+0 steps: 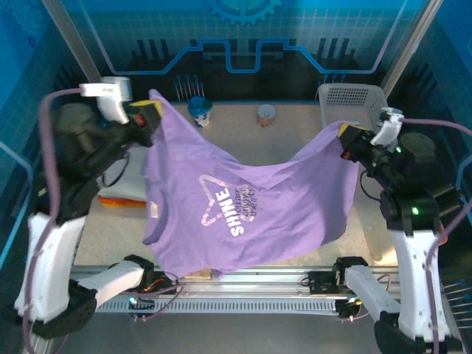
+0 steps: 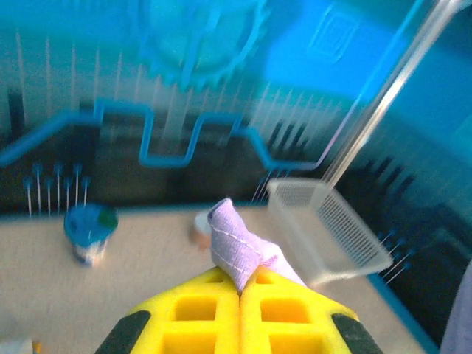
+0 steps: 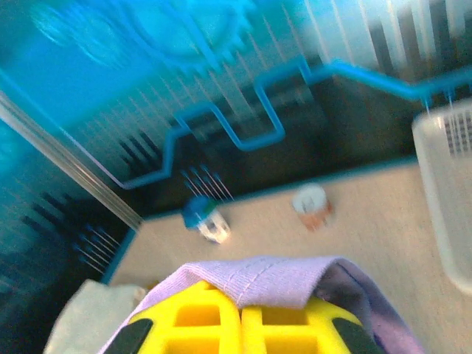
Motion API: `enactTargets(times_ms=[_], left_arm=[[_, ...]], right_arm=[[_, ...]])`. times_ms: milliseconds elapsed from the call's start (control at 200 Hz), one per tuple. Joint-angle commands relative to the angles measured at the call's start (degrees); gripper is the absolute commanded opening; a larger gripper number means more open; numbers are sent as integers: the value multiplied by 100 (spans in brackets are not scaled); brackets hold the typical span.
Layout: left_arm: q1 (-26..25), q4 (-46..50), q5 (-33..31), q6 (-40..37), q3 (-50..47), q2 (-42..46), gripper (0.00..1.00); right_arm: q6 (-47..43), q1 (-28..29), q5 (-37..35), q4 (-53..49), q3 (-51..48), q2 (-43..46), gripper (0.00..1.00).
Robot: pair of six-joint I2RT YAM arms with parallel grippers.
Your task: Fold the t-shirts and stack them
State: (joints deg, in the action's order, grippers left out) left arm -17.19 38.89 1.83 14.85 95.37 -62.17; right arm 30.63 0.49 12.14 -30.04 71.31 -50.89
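Observation:
A lavender-purple t-shirt (image 1: 243,214) with white "SHINE" print hangs in the air, stretched between both arms, its lower edge sagging toward the table's near edge. My left gripper (image 1: 151,114) is shut on one hem corner at the upper left; the left wrist view shows that cloth (image 2: 234,240) pinched between the yellow fingers (image 2: 192,310). My right gripper (image 1: 345,136) is shut on the other corner, and there the purple hem (image 3: 287,279) drapes over its fingertips (image 3: 199,313). A white folded t-shirt (image 1: 122,192) lies on an orange one (image 1: 122,203) at the left, partly hidden by the hanging shirt.
A white lattice basket (image 1: 352,99) stands at the back right. A blue-capped container (image 1: 200,110) and a small cup (image 1: 266,114) sit at the back middle. A metal rail (image 1: 243,299) runs along the near edge between the arm bases.

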Motion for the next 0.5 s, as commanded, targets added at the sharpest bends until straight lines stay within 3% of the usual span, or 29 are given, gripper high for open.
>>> enactTargets(times_ms=[0, 230, 495], left_arm=[[73, -731, -224, 352, -809, -375, 0], [276, -1279, -383, 279, -1618, -1633, 0], [585, -1303, -302, 123, -691, -3323, 0]], right_arm=[[88, 69, -86, -168, -502, -653, 0], [421, -163, 264, 564, -1239, -2256, 0], [628, -645, 218, 1209, -1301, -3106, 0]])
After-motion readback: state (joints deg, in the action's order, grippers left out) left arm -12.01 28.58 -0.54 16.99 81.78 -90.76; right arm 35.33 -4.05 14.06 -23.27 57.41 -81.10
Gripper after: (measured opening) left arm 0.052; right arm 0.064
